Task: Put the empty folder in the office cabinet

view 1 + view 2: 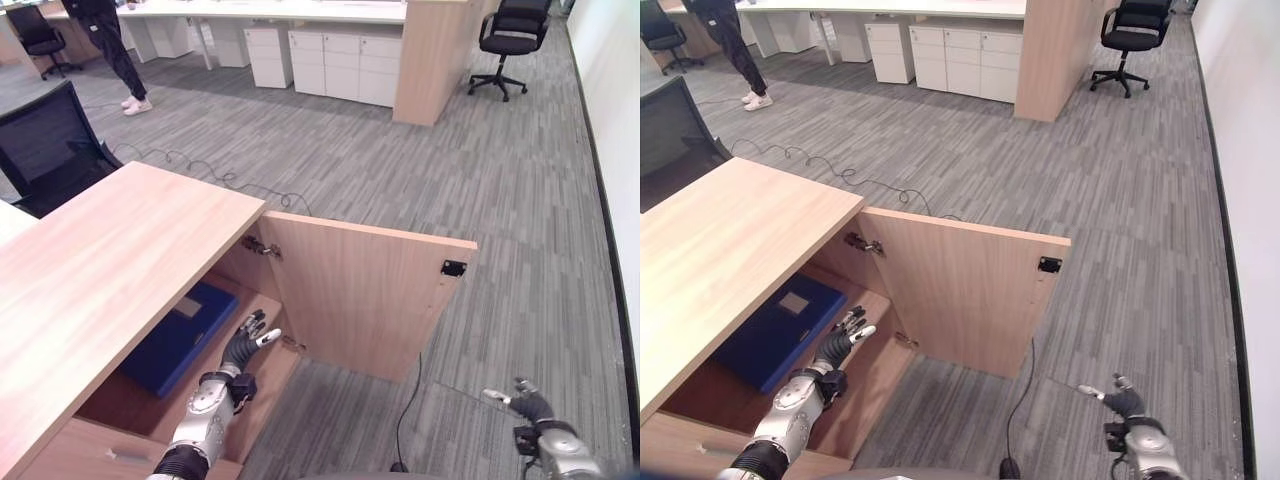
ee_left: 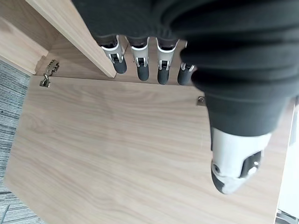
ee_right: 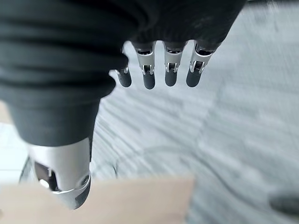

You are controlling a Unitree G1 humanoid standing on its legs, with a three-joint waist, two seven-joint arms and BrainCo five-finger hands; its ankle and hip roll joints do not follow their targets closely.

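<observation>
A blue folder (image 1: pixel 180 335) lies flat on the shelf inside the open wooden cabinet (image 1: pixel 120 260), partly hidden under the cabinet top. My left hand (image 1: pixel 243 345) hovers at the cabinet's opening just right of the folder, fingers straight and holding nothing; its fingers (image 2: pixel 140 60) point toward the inner face of the door (image 2: pixel 117 149). The cabinet door (image 1: pixel 365 295) stands swung open to the right. My right hand (image 1: pixel 525 403) hangs low over the carpet at the lower right, fingers (image 3: pixel 159 70) straight and empty.
Grey carpet (image 1: pixel 420 170) spreads ahead and to the right. A black office chair (image 1: pixel 45 150) stands behind the cabinet at left. White drawer units (image 1: pixel 330 60), desks and another chair (image 1: pixel 510 40) line the far side, where a person (image 1: pixel 115 50) stands.
</observation>
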